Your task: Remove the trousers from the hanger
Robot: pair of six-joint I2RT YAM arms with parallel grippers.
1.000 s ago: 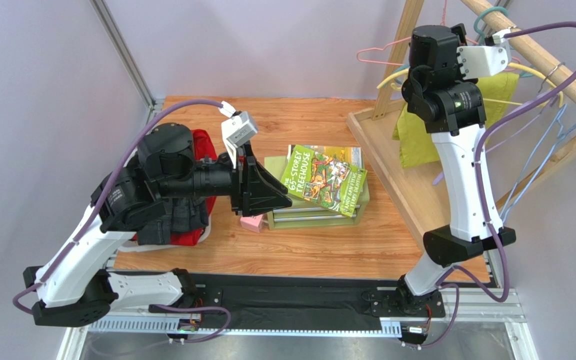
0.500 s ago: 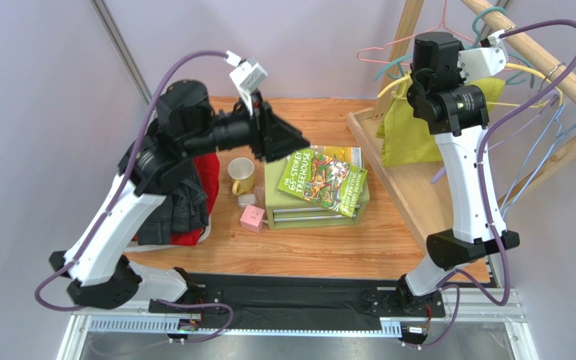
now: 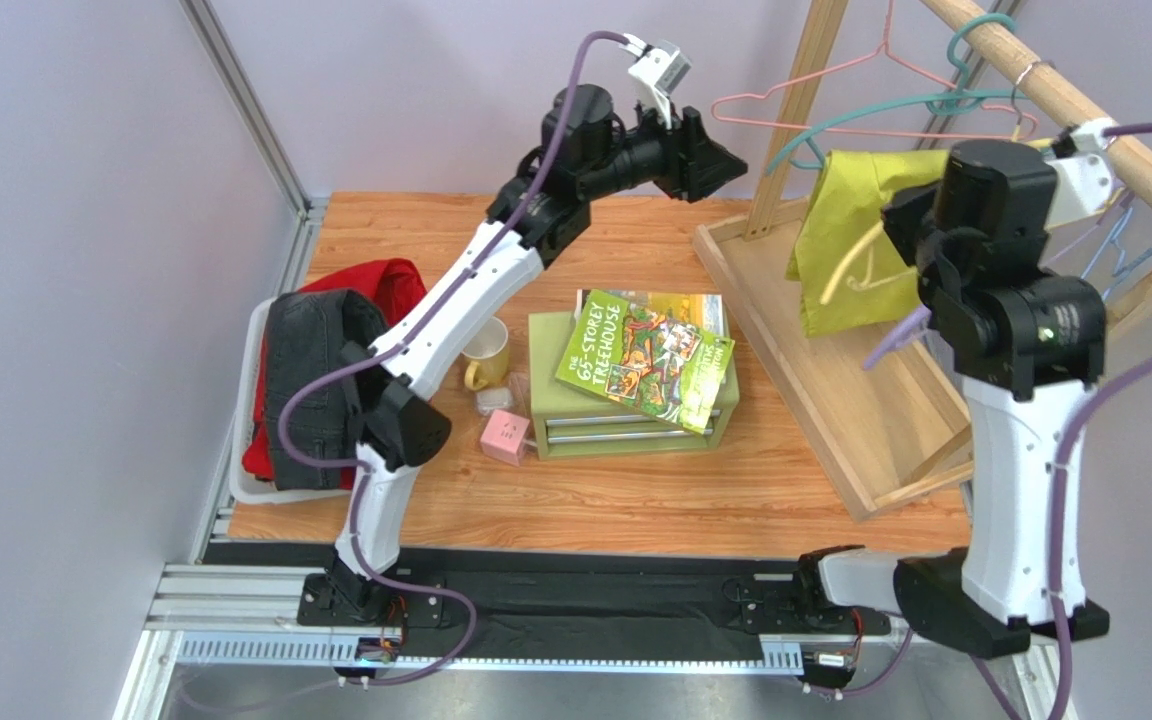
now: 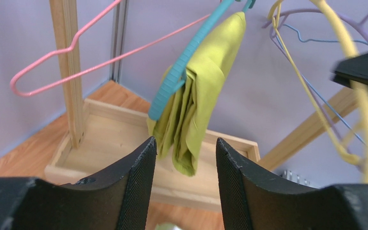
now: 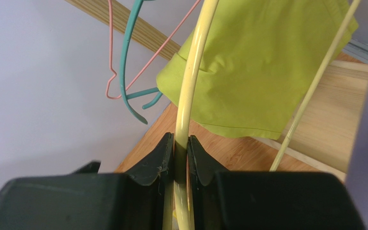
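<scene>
trousers: the yellow-green trousers [image 3: 856, 225] hang folded over a teal hanger [image 4: 183, 67] on the rail [image 3: 1078, 113], above the far end of the wooden tray [image 3: 778, 323] at the tabletop's right edge.
basket: red and black trousers [image 3: 319, 375] already lie in the basket [image 3: 241, 483] at the tabletop's left edge.
my right claw: my right claw [image 5: 181, 158] is clamped on the yellow hanger [image 5: 193, 81], the wire pinched between both fingers, near the yellow-green cloth.
my left claw: my left claw [image 4: 186, 177] has its jaws apart with nothing between them, pointed at the lower end of the folded cloth.
feel: I judge the cloth soft, light and limp; it will sag and slide, not hold a shape.
slip: thin fabric over a smooth hanger should pull off easily, but it could also drop off by itself if the hanger tips.
where to grip: I would pinch the bunched lower folds, where several layers give my pads something thick, and not a single loose edge.
pull: I expect a pull down and towards me, off the hanger's open end, while the hangers are kept steady.
risk: the pink hanger [image 4: 75, 52] and the other wires hang close; a snag could drag them along the rail.
</scene>
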